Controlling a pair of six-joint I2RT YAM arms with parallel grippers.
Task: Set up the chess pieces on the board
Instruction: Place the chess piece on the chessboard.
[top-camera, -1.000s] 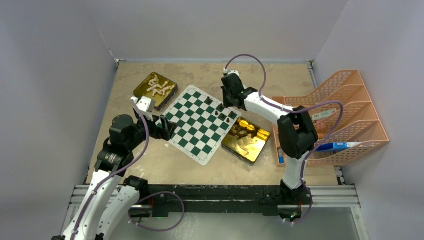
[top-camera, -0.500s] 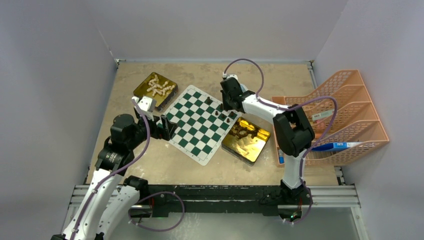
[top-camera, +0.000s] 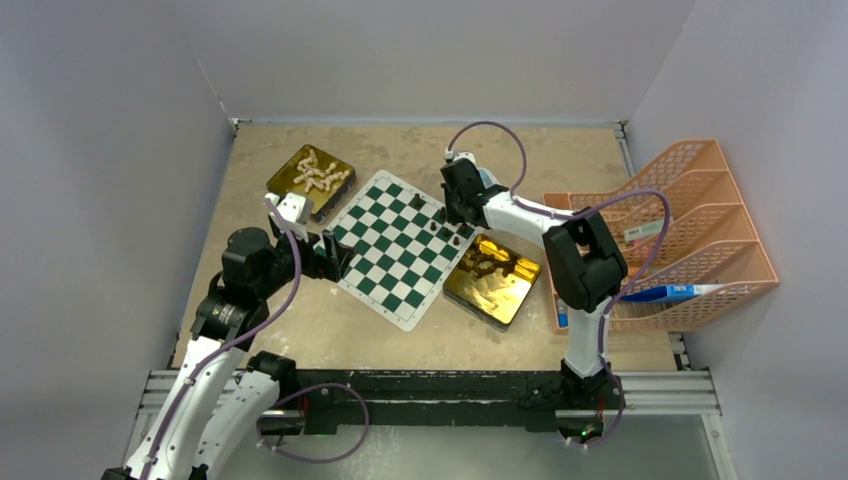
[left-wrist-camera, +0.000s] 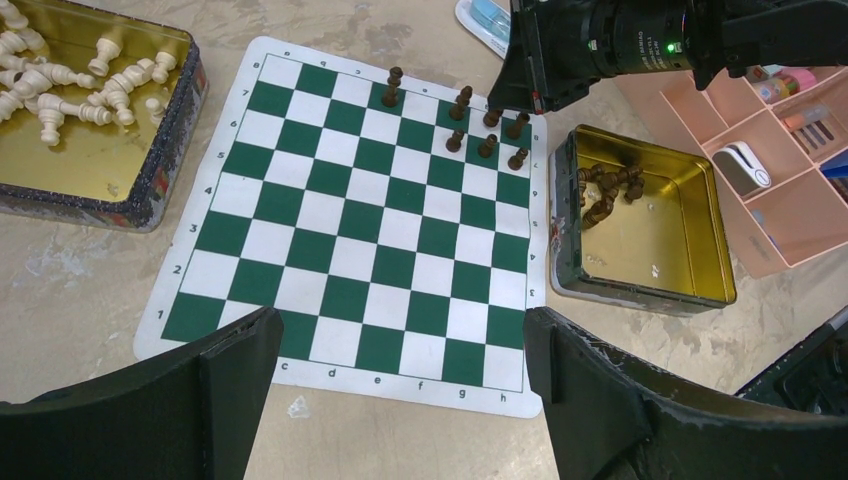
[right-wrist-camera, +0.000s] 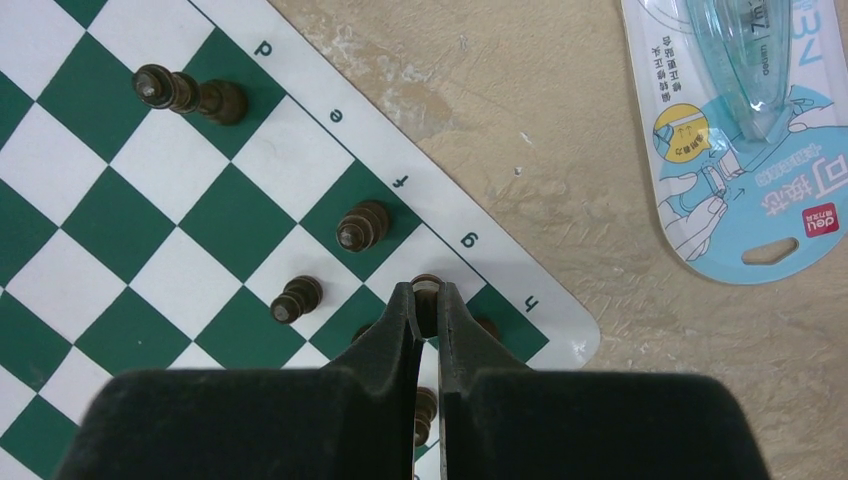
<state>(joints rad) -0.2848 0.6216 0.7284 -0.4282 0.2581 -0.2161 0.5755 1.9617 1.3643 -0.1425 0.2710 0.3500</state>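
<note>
1. Left wrist view, far left: gold tin (left-wrist-camera: 165, 190), shiny rectangular metal, holding cream-white pieces (left-wrist-camera: 60, 75) tumbled on their sides. Kept just beside the board's left edge, likely as that colour's supply.
2. Left gripper (left-wrist-camera: 400, 325): black fingers spread wide, nothing between them, hanging over the near border of the board (left-wrist-camera: 350, 230). Probably parked clear of the other arm.
3. Board: thin flat mat, green and white checks, lettered white border, lying skewed on the mottled tabletop.
4. Far right corner of the board: dark brown pieces (left-wrist-camera: 487, 146) upright, small turned shapes, clustered on the last two ranks.
5. Right gripper (right-wrist-camera: 427, 300): tips pinched together on the head of a single dark piece (right-wrist-camera: 427, 283) at the g-file edge square, apparently seating it.
6. Second gold tin (left-wrist-camera: 700, 260) just off the board's right edge, with spare dark pieces bunched in one corner.
</note>
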